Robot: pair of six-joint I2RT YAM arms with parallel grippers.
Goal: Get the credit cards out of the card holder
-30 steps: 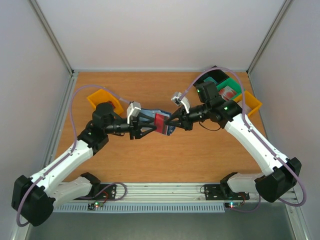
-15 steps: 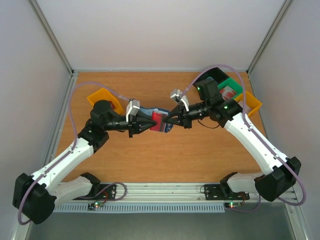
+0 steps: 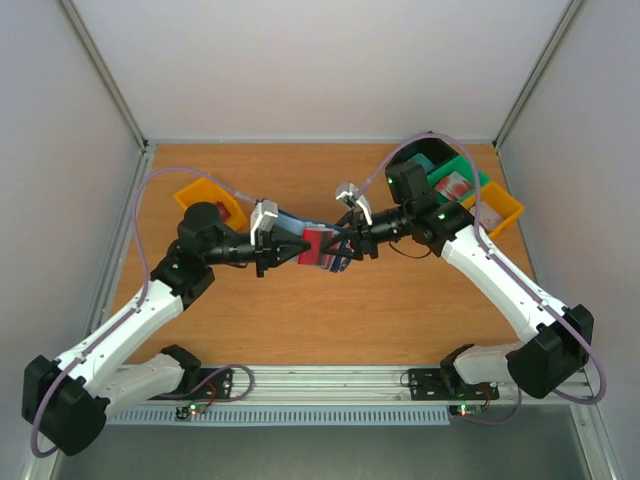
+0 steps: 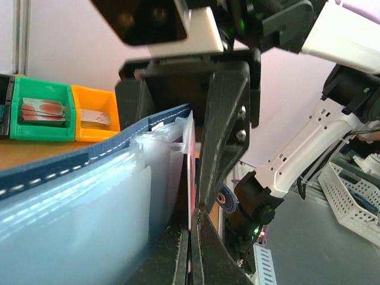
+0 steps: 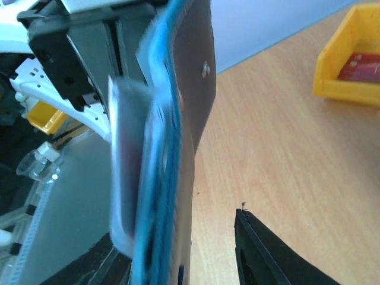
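Entry: one red credit card [image 3: 320,243], mid-table, still pocketed in the card holder [image 4: 71,196]; my left gripper [image 3: 300,248] clamps its 9 o'clock edge, my right gripper [image 3: 345,246] stands parted around the holder; extraction apparently pending.

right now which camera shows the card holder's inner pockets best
Left wrist: the card holder sits close, its pale stacked pockets sharp under the stitched blue rim. Top external shows it small and far, pockets unreadable. Right wrist shows only a blurred blue edge.
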